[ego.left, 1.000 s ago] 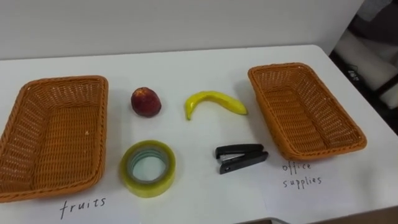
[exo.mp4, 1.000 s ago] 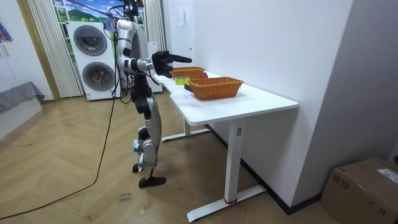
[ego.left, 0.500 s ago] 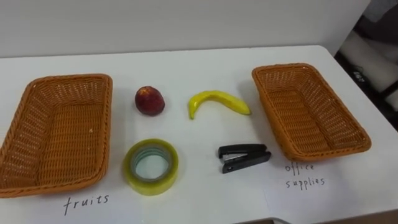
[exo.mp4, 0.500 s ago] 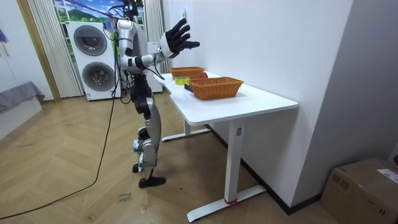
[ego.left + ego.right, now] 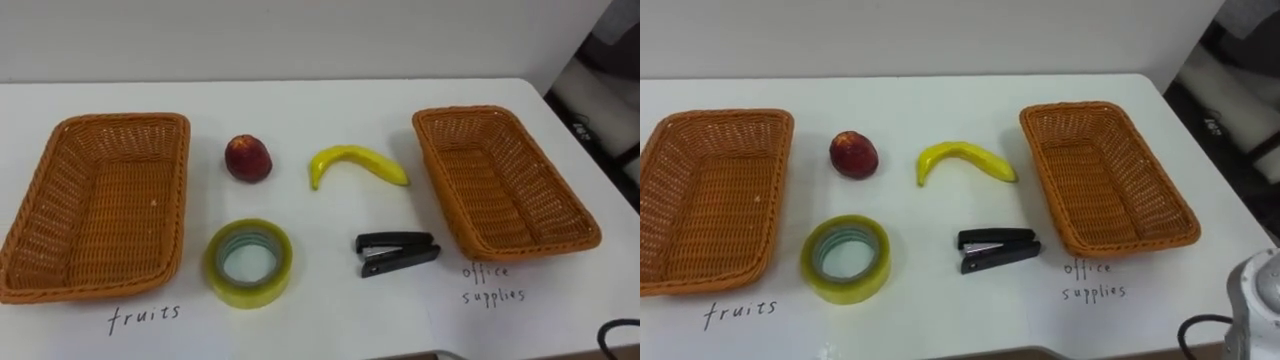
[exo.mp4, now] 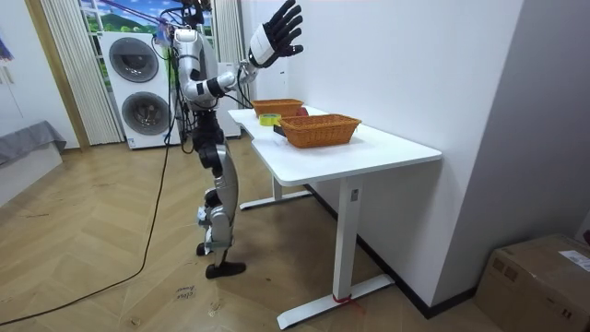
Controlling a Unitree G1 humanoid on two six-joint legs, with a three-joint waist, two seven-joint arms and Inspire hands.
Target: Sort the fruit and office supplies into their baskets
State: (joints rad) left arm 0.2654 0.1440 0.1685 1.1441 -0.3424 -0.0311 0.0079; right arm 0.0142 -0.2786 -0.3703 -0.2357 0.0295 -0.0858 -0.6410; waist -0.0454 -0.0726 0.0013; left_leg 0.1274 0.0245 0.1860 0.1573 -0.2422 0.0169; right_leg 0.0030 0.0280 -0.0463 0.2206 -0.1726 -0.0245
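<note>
At the near edge of the white table (image 5: 320, 110) lie a yellowish tape roll (image 5: 249, 263) and, to its right, a black stapler (image 5: 397, 252), both on bare tabletop. Behind them sit a red peach (image 5: 247, 158) and a banana (image 5: 357, 163), apart from each other. The left basket (image 5: 90, 288) and right basket (image 5: 520, 245) flank them, both empty; the left one's near corner is cut off. In the room view the right hand (image 6: 277, 32) is held high, fingers spread, holding nothing.

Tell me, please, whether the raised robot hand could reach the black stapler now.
Probably yes, once lowered: the open robot hand is high above the white table, and the black stapler lies uncovered near its edge.
</note>
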